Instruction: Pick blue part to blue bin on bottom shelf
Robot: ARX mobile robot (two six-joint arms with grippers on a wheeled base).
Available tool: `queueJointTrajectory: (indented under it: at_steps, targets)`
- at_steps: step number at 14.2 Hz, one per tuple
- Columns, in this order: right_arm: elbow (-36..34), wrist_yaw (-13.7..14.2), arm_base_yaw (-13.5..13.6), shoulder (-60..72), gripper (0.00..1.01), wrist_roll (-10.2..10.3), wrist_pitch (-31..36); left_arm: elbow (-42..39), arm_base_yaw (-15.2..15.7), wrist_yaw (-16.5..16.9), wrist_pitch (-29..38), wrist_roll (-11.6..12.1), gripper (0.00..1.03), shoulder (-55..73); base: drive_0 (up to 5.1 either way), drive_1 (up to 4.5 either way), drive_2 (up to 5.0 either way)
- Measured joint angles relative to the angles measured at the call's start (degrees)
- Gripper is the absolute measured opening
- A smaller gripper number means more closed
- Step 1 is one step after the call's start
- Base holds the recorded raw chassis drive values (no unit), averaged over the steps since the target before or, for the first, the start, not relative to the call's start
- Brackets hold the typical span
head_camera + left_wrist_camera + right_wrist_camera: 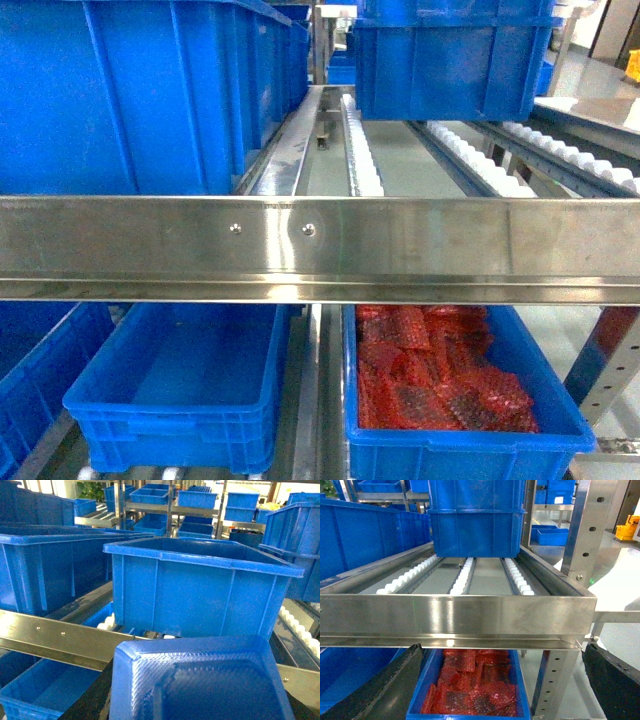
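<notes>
No legible text or labels

Beyond your pincers you see steel racking (165, 507) stacked with blue crates (197, 499), pale grey floor (615, 587) right, yellow cart (629, 527) far right, bright daylight behind.

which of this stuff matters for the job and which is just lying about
For the job: blue part; empty blue bin on the lower tier.
Just there: bin of red parts; upper blue bins; steel front lip.
</notes>
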Motion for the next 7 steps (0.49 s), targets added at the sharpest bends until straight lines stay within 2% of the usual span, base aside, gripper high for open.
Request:
queueJointTrajectory:
  at_steps: [7]
  targets:
    - [0.0, 0.0, 0.0, 0.0, 0.98, 0.0, 0.1, 0.0, 0.0, 0.0, 0.1, 0.0, 0.44, 0.0, 0.0, 0.0, 0.0]
